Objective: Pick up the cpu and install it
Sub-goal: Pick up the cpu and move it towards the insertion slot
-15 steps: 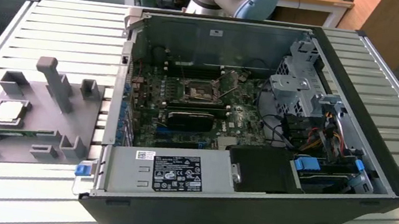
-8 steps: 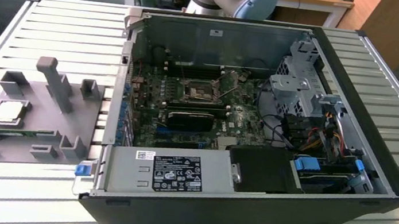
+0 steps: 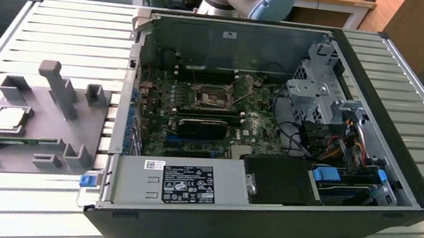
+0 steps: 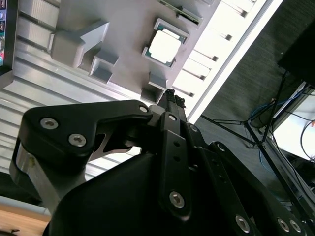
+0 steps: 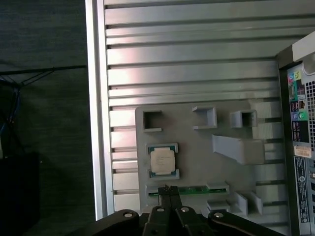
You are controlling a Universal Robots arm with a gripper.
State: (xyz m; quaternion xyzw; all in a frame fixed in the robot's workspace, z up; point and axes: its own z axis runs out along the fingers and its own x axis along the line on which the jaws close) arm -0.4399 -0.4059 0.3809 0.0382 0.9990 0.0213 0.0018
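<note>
The cpu [image 3: 11, 118] is a small, flat, square chip with a pale silver-grey metal top and a thin darker rim. It lies level, metal side up, seated in a framed pocket of the grey fixture tray [image 3: 50, 134], at the exterior view's lower left.

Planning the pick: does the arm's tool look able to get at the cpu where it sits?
Probably yes. The cpu lies uncovered in its pocket on the grey fixture tray, with nothing between it and the tool. The tool looks shut and would need opening.
</note>
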